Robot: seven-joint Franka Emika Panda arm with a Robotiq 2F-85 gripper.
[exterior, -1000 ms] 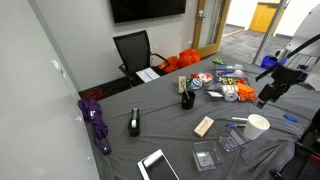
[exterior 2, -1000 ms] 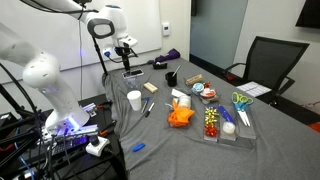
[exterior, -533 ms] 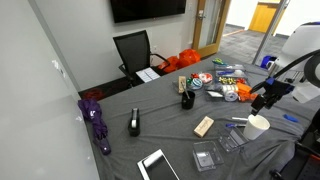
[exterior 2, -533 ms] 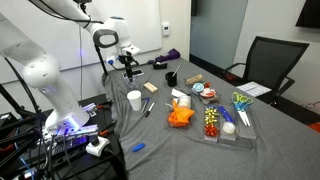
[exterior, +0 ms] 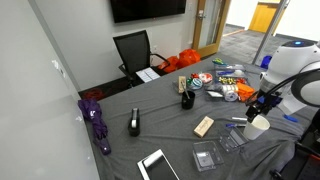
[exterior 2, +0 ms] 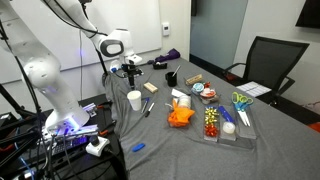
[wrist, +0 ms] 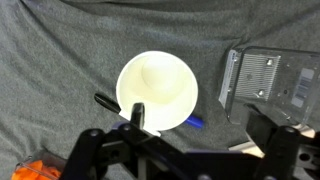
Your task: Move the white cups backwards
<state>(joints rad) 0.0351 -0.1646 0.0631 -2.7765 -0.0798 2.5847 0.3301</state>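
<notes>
One white cup (exterior 2: pixel 134 99) sits by the table (exterior 2: pixel 185 150) edge next to the arm (exterior 2: pixel 42 75); I've got the gripper (exterior 2: pixel 131 79) just above it, jaws apart.

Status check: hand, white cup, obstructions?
Hand open, above white cup, not gripping. Cup upright, empty, on grey cloth. Blue pen and dark pen beside it; clear case nearby.

Office meeting room, as indicated by a black wall-mounted flat screen (exterior: pixel 147 9), a black swivel office chair (exterior: pixel 133 50) and a long grey-cloth-covered table (exterior: pixel 165 135).
</notes>
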